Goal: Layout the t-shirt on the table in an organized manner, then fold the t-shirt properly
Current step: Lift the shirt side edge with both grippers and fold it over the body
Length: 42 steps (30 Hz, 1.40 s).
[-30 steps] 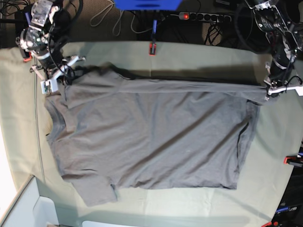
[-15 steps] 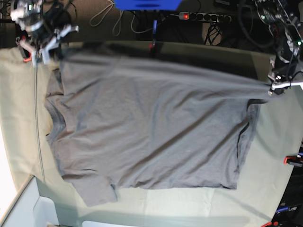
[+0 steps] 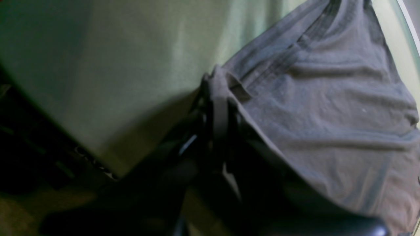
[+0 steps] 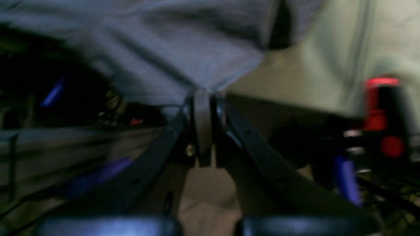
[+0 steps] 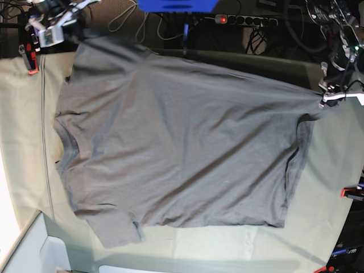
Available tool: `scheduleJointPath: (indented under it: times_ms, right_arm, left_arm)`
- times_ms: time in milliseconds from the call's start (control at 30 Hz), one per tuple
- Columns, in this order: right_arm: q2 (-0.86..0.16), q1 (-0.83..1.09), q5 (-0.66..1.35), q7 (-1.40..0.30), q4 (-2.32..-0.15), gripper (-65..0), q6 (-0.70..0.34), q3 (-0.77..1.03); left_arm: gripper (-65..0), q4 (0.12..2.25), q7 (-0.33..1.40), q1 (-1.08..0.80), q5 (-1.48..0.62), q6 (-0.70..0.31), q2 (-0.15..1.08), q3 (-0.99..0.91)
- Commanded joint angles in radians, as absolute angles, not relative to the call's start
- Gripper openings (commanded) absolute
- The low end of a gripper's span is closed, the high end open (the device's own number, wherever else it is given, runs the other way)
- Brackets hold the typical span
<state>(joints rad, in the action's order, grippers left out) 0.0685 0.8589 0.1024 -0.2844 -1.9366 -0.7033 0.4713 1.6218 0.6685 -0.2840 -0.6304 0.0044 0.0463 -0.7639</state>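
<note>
while the shirt (image 5: 176,148) lies spread over the table (image 5: 23,142), its near hem and sleeve rest flat; at the far edge, the right gripper (image 5: 54,28) and left gripper (image 5: 329,98) each clamp a raised corner.

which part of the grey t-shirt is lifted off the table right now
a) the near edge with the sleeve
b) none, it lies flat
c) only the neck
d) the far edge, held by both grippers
d: the right gripper and the left gripper are each shut on a far corner of the t-shirt, pulling that edge up off the table, while the near edge lies flat.
</note>
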Motion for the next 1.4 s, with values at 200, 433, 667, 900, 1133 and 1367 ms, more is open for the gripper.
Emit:
scheduleJointPath:
  times_ms: [200,433,667,900,1133,1367]
  right_arm:
    - [0.065,0.905,0.114,-0.194,-1.952,-65.0,-0.698,0.437]
    - [0.079,0.892,0.208,-0.073,-1.954,-65.0,-0.698,0.469]
    - [0.081,0.777,0.252,-0.051,-1.954,-65.0,-0.698,0.522]
    - [0.079,0.647,0.249,-0.059,-1.946,-65.0,-0.698,0.539]
    - [0.062,0.475,0.248,-0.225,-1.943,-65.0,-0.698,0.555]
    - [0.03,0.288,0.248,-0.389,-1.9,-65.0,-0.698,0.627]
  left_arm:
    - [-64.9,1.612,0.642,-0.282,-0.63,0.002,0.065,-0.768]
    - [-64.9,1.624,0.641,-0.275,-0.624,0.002,0.067,-0.766]
    - [-64.9,1.616,0.648,-0.209,-0.624,0.002,0.091,-0.766]
    - [-64.9,1.61,0.65,-0.122,-0.622,0.002,0.093,-0.73]
    - [-64.9,1.515,0.639,-0.03,-0.622,0.005,0.142,-0.595]
    - [-64.9,1.4,0.644,0.094,-0.622,0.008,0.157,-0.587]
